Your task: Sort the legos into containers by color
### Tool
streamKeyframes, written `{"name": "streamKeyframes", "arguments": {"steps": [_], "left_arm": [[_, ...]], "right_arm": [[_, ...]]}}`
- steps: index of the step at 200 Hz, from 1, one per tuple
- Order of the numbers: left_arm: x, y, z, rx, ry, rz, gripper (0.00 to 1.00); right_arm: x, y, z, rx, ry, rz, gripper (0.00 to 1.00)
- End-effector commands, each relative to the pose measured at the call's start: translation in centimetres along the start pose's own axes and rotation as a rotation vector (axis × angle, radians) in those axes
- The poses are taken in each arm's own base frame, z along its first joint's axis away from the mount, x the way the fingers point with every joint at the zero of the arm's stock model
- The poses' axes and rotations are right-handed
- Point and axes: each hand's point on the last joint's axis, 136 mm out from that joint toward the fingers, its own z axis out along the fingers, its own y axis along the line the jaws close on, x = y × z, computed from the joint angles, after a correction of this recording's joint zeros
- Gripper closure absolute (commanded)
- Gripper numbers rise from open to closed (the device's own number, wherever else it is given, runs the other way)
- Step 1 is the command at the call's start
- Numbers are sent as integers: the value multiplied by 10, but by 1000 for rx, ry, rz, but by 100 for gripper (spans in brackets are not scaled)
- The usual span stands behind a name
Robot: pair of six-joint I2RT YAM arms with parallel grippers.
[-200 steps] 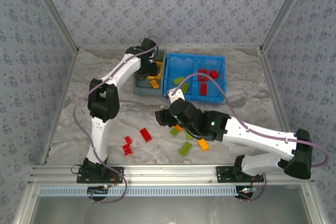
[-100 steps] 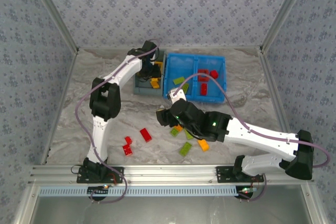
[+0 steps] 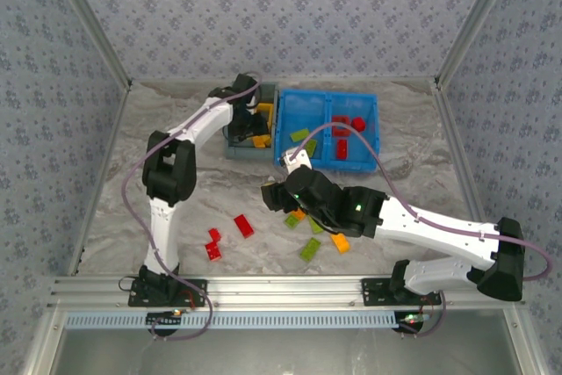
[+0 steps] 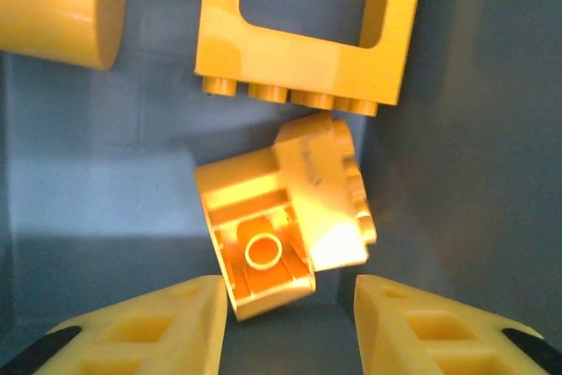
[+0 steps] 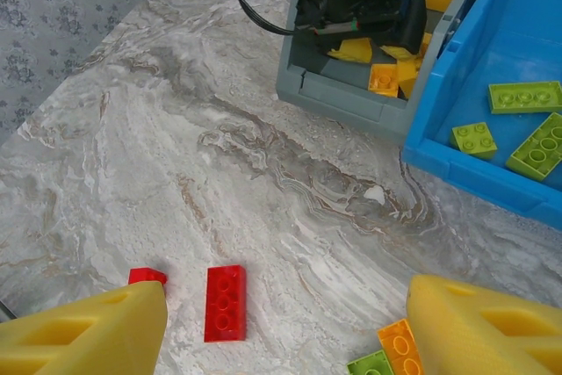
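Note:
My left gripper (image 4: 290, 322) hangs inside the grey bin (image 4: 457, 129), its jaws apart. A yellow brick (image 4: 281, 226) lies upside down just beyond the fingertips, with a yellow frame (image 4: 307, 41) behind it. From above, the left gripper (image 3: 248, 120) is over the grey bin (image 3: 237, 148). My right gripper (image 5: 285, 322) is open high over the table, holding nothing. A red brick (image 5: 225, 302) lies by its left finger and an orange brick (image 5: 399, 344) by its right one. The blue bin (image 3: 327, 94) holds green bricks on the left and red bricks (image 3: 347, 125) on the right.
Loose red bricks (image 3: 213, 250) lie at the front left of the table, and green (image 3: 309, 248) and orange (image 3: 340, 241) ones lie under my right arm. The blue bin's wall (image 5: 474, 169) stands to the right ahead of my right gripper. Patterned walls enclose the table.
My left gripper has opened inside the grey bin and the yellow brick now lies free of its jaws. The right arm has stayed still.

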Motion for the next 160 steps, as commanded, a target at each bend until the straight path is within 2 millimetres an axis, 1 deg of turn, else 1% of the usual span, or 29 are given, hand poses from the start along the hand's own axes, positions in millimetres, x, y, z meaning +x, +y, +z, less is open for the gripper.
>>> {"name": "streamKeyframes", "arguments": {"steps": [1,8,18,32,34,38,50,62,74,89,91,99,110,115,130,143,156,160], "left_arm": [[-21,-16,-69,67,-158,-7,59],[-21,-18,-82,75,-185,-9,58],[-19,-20,-102,89,-232,-10,53],[-7,-22,-128,101,-278,6,48],[-9,-26,-134,117,-302,11,47],[-7,-29,-142,130,-322,20,47],[9,-40,-164,174,-356,67,43],[30,-52,-185,215,-383,139,40],[57,-64,-201,261,-397,217,36],[96,-76,-218,321,-395,317,33],[101,-77,-216,322,-386,330,33],[123,-81,-223,353,-382,372,32],[152,-84,-231,400,-372,428,31],[164,-83,-232,412,-367,445,31],[193,-72,-237,426,-362,455,30],[205,-48,-240,376,-382,408,30],[209,-19,-249,331,-429,333,30],[212,-5,-251,300,-438,305,30]], "right_arm": [[6,-17,-5,62,5,18,25],[9,-22,-7,83,6,25,26],[13,-34,-10,125,10,42,25],[24,-55,-16,205,33,86,25],[25,-58,-17,216,37,93,25],[29,-64,-18,236,49,100,25],[43,-78,-24,280,86,118,26],[54,-88,-30,305,115,122,26],[65,-96,-36,319,150,123,26],[81,-105,-43,340,202,125,26],[82,-106,-44,342,208,126,26],[90,-109,-45,346,235,127,27],[97,-107,-45,331,265,121,28],[100,-103,-43,311,275,118,28],[105,-87,-32,240,303,106,29],[110,-67,-18,179,329,83,29],[110,-35,-1,82,345,30,29],[112,-26,5,61,357,3,28]]}}
